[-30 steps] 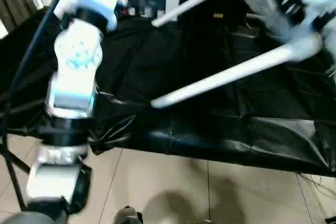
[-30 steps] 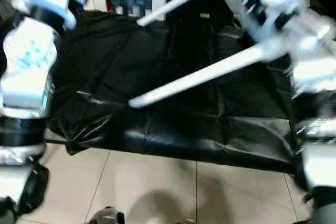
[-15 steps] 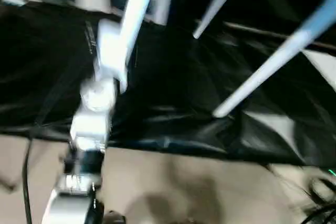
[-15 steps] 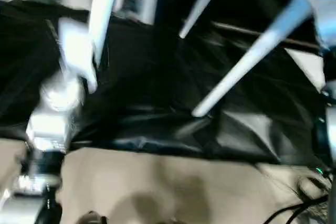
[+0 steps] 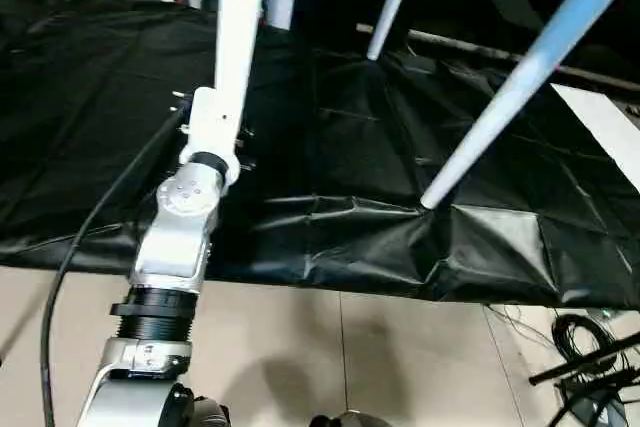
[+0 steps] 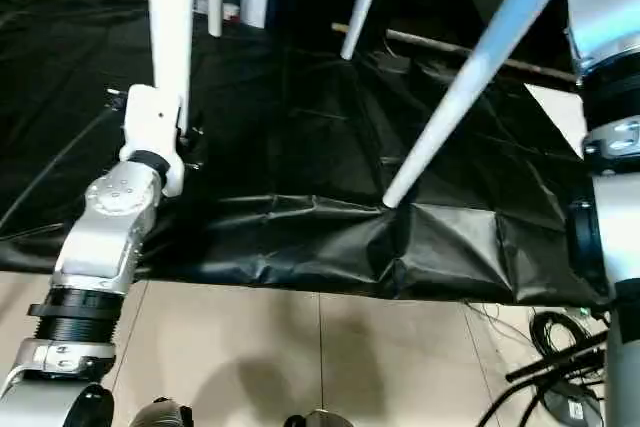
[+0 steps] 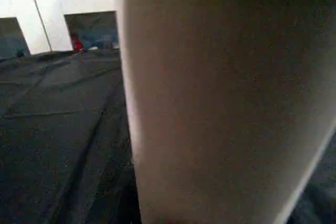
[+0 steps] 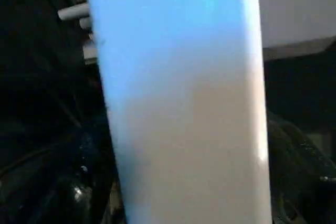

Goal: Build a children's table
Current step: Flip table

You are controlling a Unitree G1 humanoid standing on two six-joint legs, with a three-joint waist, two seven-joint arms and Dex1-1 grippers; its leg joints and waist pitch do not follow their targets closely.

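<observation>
The left gripper [image 5: 205, 107] met an upright white leg [image 5: 238, 17]; its grip, and the right gripper's, could not be told. Two more legs [image 5: 520, 87] slanted towards the black-covered table's [image 5: 330, 147] near edge.

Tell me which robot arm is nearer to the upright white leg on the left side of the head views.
Left. The left arm reaches up to the upright white leg, its end against the tube. The right arm is at the far right, beside a slanted leg.
</observation>
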